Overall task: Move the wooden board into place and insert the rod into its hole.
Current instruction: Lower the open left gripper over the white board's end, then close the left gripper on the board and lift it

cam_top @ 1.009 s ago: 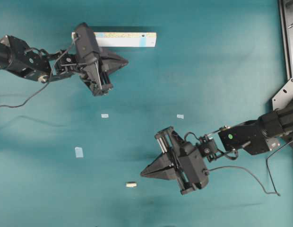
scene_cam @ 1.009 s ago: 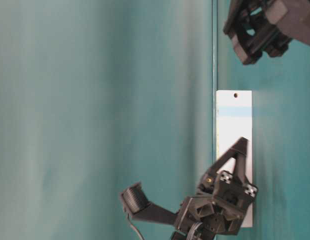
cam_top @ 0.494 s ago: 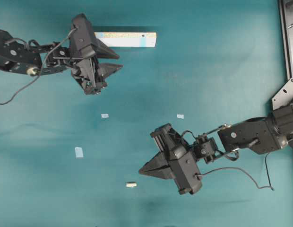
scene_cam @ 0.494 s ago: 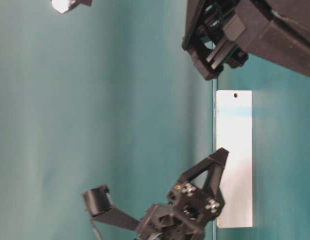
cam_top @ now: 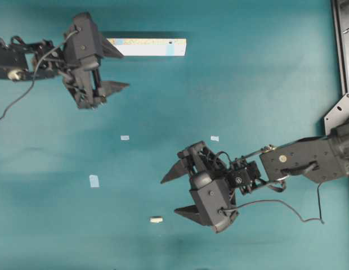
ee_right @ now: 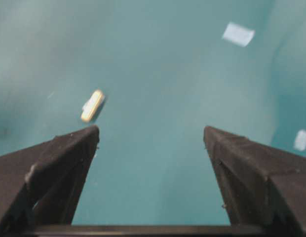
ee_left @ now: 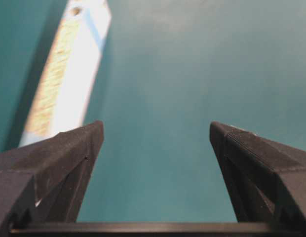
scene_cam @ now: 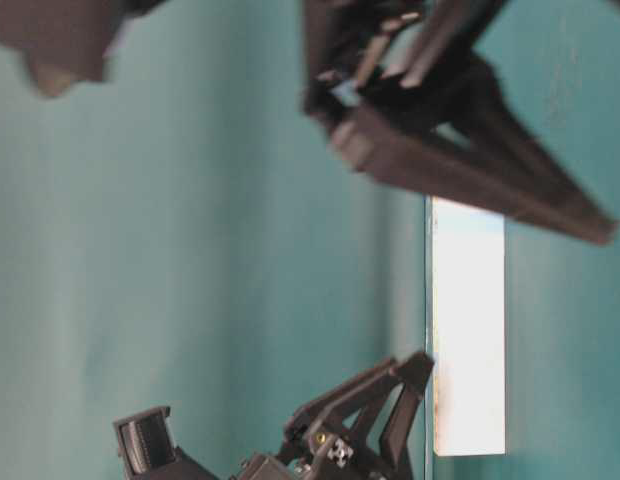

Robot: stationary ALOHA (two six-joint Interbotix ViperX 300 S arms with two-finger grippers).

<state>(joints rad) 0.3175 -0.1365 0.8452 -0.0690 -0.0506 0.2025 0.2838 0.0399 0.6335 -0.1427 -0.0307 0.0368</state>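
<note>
Your left gripper is spread wide, empty, beside the wooden board; right gripper spread wide, empty, near the rod.

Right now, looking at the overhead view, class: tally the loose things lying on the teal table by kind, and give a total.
Wooden board: 1
Rod: 1
Pale-blue tape patches: 3
Total: 5
</note>
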